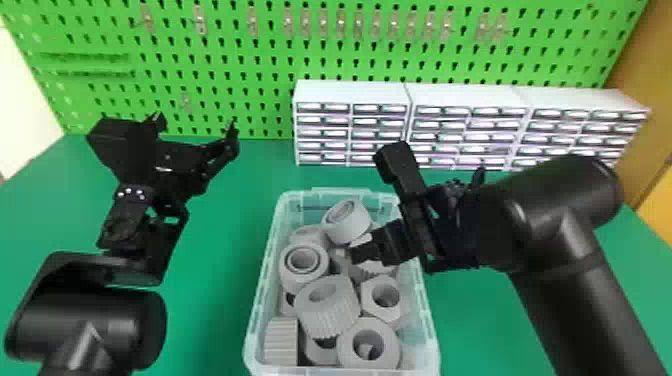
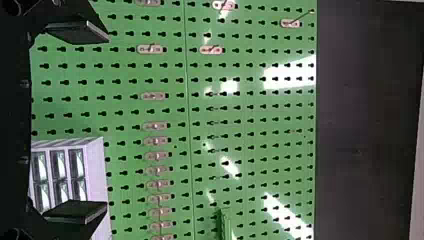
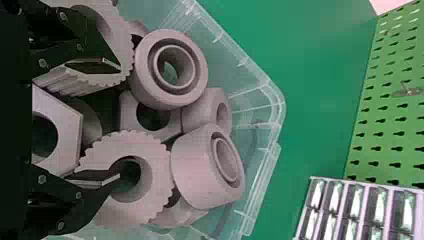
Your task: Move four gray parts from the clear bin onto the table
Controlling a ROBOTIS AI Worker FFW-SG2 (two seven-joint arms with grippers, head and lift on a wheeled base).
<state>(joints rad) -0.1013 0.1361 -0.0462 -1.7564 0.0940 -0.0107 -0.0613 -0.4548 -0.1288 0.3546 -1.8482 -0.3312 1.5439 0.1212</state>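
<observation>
Parts point(image 1: 332, 312) in a gray heap inside the clear bin point(image 1: 340, 192), with all four transfers onto the table point(image 1: 215, 310) probably left to make. Right gripper point(image 3: 120, 121) open and empty at the heap, seemingly ready for a first pick; left gripper point(image 1: 195, 121) also open, parked out toward the pegboard point(image 1: 220, 40).

Here's glossy, see-through plastic on the clear bin point(image 1: 262, 280), and matt, plastic-looking gray parts point(image 1: 327, 310), some smooth, others ridged! Under them, the bench point(image 1: 215, 300) runs smooth and matt. Behind, the pegboard point(image 1: 250, 62) throws shiny glare, the drawer cabinets point(image 1: 350, 92) look like smooth plastic, and the right arm point(image 1: 560, 215) wears a smooth satin shell!
</observation>
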